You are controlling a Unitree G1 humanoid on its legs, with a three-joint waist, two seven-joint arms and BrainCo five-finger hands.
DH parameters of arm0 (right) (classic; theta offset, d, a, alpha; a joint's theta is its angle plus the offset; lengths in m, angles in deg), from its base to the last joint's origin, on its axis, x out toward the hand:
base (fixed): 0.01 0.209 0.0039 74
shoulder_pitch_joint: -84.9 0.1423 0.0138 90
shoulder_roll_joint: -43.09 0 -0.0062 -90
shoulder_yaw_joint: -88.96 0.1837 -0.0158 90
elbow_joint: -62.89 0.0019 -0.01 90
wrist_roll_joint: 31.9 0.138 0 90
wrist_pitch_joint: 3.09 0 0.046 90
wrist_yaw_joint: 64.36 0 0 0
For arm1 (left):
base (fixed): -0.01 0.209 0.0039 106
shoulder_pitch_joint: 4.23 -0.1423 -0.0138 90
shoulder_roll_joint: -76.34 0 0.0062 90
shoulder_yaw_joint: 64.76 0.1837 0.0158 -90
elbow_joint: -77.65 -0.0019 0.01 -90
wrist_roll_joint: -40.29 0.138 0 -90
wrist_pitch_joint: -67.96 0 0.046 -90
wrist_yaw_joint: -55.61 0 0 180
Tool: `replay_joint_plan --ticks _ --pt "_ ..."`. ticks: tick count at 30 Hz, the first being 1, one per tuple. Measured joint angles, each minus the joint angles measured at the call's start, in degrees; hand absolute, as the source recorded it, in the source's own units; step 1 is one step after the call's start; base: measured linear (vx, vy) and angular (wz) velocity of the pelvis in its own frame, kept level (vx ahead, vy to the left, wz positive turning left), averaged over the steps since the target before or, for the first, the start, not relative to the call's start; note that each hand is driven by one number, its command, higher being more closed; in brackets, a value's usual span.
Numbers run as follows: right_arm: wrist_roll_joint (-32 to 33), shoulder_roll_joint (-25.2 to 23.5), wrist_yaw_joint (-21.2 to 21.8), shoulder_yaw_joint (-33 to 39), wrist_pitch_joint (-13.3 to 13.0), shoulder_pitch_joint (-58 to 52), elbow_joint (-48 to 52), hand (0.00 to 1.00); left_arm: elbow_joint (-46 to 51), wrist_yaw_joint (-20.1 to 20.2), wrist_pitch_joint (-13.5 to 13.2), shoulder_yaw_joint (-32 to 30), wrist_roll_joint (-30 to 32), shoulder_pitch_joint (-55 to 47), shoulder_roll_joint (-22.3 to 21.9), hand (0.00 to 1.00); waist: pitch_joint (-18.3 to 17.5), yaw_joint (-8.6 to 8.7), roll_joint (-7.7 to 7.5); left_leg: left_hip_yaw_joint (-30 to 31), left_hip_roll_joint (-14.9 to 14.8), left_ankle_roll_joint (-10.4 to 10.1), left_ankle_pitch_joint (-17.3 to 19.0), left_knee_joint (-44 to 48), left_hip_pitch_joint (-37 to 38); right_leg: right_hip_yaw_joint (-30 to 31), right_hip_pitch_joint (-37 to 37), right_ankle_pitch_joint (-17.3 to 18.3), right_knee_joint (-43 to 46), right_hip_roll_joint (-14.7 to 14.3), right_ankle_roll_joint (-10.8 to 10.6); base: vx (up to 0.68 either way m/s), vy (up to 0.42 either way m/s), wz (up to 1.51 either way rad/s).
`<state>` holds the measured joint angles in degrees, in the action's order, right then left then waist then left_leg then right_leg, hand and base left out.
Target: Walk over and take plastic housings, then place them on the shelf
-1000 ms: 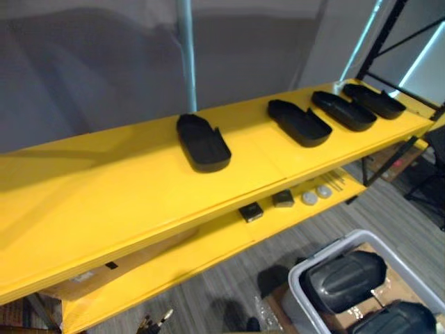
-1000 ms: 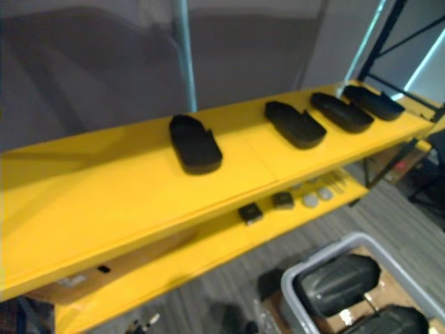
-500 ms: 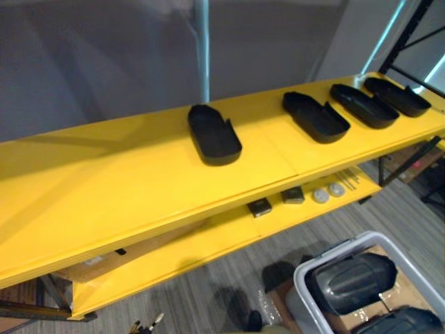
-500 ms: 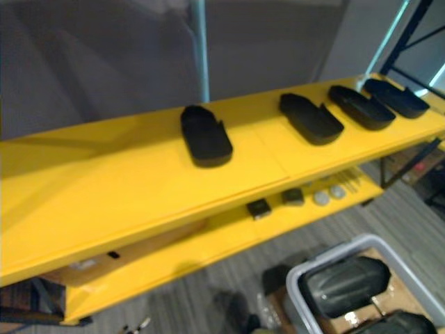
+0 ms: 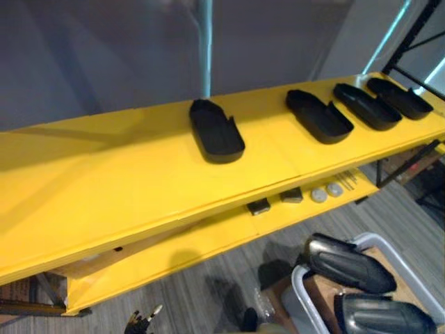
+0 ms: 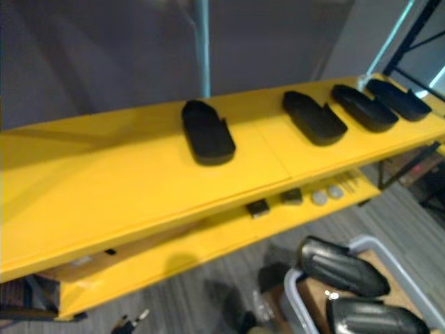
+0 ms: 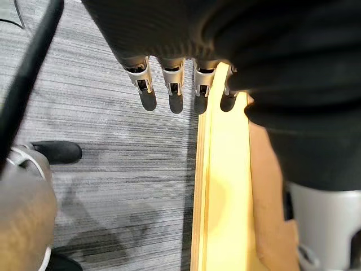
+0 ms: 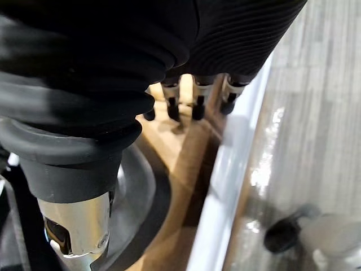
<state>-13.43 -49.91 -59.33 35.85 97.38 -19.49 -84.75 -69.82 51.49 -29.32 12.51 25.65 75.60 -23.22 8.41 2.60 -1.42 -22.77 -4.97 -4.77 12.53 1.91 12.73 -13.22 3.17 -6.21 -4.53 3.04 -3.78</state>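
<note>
Soft, even light on the yellow shelf [image 5: 104, 188]; the lower shelf [image 5: 208, 243] sits shaded. Grey wall [image 5: 104, 56] stays dim, bright strips [image 5: 393, 28] glow far right. Glare along the bin rim [image 8: 228, 169], highlights on glossy housings [image 5: 344, 263].

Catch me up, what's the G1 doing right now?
Nothing is in hand. Four black housings sit in a row on the yellow top shelf. Both hands are empty with straight fingers: the left hand hangs over the floor beside a yellow board edge, and the right hand hangs by the rim of the grey bin, low on the robot's right.
</note>
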Motion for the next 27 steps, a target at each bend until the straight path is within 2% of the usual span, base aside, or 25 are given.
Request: replay_joint_plan --ticks 2,5,6,7,8,9,10,11,12,14,16,19,22,24,26,27 --pt "0.0 0.0 -0.6 0.1 0.6 0.2 -0.3 0.0 0.0 0.0 0.0 0.0 0.0 -0.1 0.1 0.0 -0.2 -0.04 -0.27 0.3 0.1 0.1 -0.3 0.0 -0.3 -0.4 0.0 0.0 0.0 0.2 0.0 -0.04 -0.013 0.13" --pt "0.1 0.1 -6.8 2.6 2.2 2.2 -1.1 0.0 -0.6 0.0 0.2 -0.1 0.0 -0.7 0.0 0.0 -0.4 -0.04 -0.64 0.3 0.1 0.1 -0.5 0.0 -0.6 -0.5 -0.3 0.0 -0.1 0.2 0.0 -0.04 -0.025 0.03" --pt "-0.1 0.2 -12.3 7.7 2.6 3.7 -1.6 0.0 -0.9 0.0 0.2 -0.1 0.0 -0.8 -0.1 0.0 -0.6 -0.03 -0.46 0.3 0.1 0.1 -0.5 0.0 -0.6 -0.5 -0.3 0.0 -0.1 0.2 0.0 -0.04 -0.021 0.0" --pt "-0.2 0.3 -14.8 9.7 2.6 4.2 -1.4 0.0 -1.0 0.0 0.2 -0.1 0.0 -0.8 -0.1 0.0 -0.8 -0.04 -0.5 0.3 0.1 0.1 -0.5 0.0 -0.6 -0.5 -0.3 0.0 -0.1 0.2 0.0 -0.05 -0.014 -0.01" --pt "-0.4 0.7 -19.5 12.6 2.3 4.9 -0.4 0.0 -1.0 -0.1 0.2 -0.3 0.0 -1.1 -0.1 0.0 -0.9 -0.01 0.12 0.2 0.1 0.1 -0.5 -0.1 -0.6 -0.4 -0.4 0.0 -0.4 0.2 0.0 -0.03 -0.007 -0.05" --pt "-1.3 1.1 -24.4 14.2 1.8 5.0 2.9 0.0 -1.0 -0.2 0.1 -0.6 0.0 -1.2 -0.1 0.0 -1.1 0.18 0.43 0.1 0.1 0.1 -0.5 -0.2 -0.7 -0.3 -0.7 0.0 -0.5 0.2 0.0 -0.02 -0.003 -0.07" --pt "-1.4 1.2 -27.0 14.5 1.6 5.0 5.4 0.0 -1.0 -0.3 0.1 -0.7 0.0 -1.3 -0.1 0.0 -1.3 0.52 0.8 0.0 0.1 0.1 -0.5 -0.3 -0.7 -0.2 -0.8 0.0 -0.5 0.2 0.0 0.01 0.001 -0.06" --pt "-2.5 1.4 -32.4 14.9 1.0 5.1 12.1 0.0 -0.9 -0.4 0.0 -1.3 -0.1 -1.8 -0.1 0.0 -1.7 1.48 1.45 0.0 0.1 0.1 -0.5 -0.4 -0.8 0.1 -0.9 0.0 -0.4 0.2 0.0 0.02 0.004 -0.06" --pt "-3.1 1.6 -34.5 15.0 0.8 5.1 15.9 0.0 -0.9 -0.5 0.0 -1.7 -0.1 -2.1 -0.1 0.0 -1.8 1.74 1.66 -0.2 0.1 0.0 -0.5 -0.4 -0.8 0.3 -1.0 0.0 -0.3 0.1 0.0 0.02 0.003 -0.12" --pt "-6.4 2.8 -41.5 17.0 0.7 5.7 30.5 0.0 0.8 -0.9 -0.1 -2.3 -0.6 -2.2 0.2 0.0 -1.8 2.75 1.6 -1.3 0.0 0.0 -0.5 -0.4 -0.7 0.9 -1.3 0.0 0.0 -0.1 0.0 0.02 -0.002 -0.14" --pt "-9.4 4.3 -45.3 18.9 0.7 5.9 39.4 0.0 2.7 -0.9 0.0 -2.2 -1.0 -2.1 0.2 0.0 -1.8 3.24 1.17 -1.5 -0.1 0.0 -0.5 -0.4 -0.7 1.1 -1.4 -0.1 0.0 -0.2 0.0 0.01 -0.001 -0.06" --pt "-14.0 5.2 -48.9 20.2 0.6 7.4 51.2 0.0 4.6 -1.7 0.5 -2.3 -1.3 -1.9 0.4 0.0 -2.1 4.39 0.02 -2.1 -0.1 0.0 -0.5 -0.4 -0.8 2.3 -1.9 -0.3 0.0 -0.4 0.1 0.01 0.006 -0.15" --pt "-17.5 5.1 -47.9 19.7 0.0 9.0 59.8 0.0 4.6 -2.0 2.4 -2.1 -1.3 -0.6 0.3 0.0 -1.8 4.57 -0.95 -3.0 0.1 0.0 -0.5 -0.4 -0.8 3.0 -2.4 -0.6 0.0 -0.4 0.1 0.0 0.009 -0.18" --pt "-19.8 5.2 -45.5 17.4 -1.3 9.4 67.5 0.0 4.6 -2.2 2.6 -1.7 -1.3 -0.4 -0.3 0.0 -2.1 4.68 -1.61 -3.4 0.2 0.0 -0.5 -0.4 -0.9 3.8 -2.8 -0.7 0.0 -0.5 0.1 0.01 0.015 -0.14" --pt "-19.6 5.2 -42.6 13.5 -4.1 10.8 71.6 0.0 4.5 -2.5 2.7 -1.2 -1.3 -0.5 -0.5 0.0 -2.1 4.67 -1.85 -3.8 0.3 0.0 -0.5 -0.3 -0.9 3.9 -3.0 -0.8 0.0 -0.4 0.1 0.0 0.011 -0.08" --pt "-18.0 5.3 -39.4 10.0 -6.7 11.9 73.8 0.0 4.4 -2.6 2.7 -0.2 -1.2 -0.5 -0.6 0.0 -2.1 4.56 -1.85 -3.7 0.3 0.0 -0.5 -0.3 -1.0 3.9 -3.0 -0.9 0.0 -0.3 0.0 0.0 0.0 0.0"
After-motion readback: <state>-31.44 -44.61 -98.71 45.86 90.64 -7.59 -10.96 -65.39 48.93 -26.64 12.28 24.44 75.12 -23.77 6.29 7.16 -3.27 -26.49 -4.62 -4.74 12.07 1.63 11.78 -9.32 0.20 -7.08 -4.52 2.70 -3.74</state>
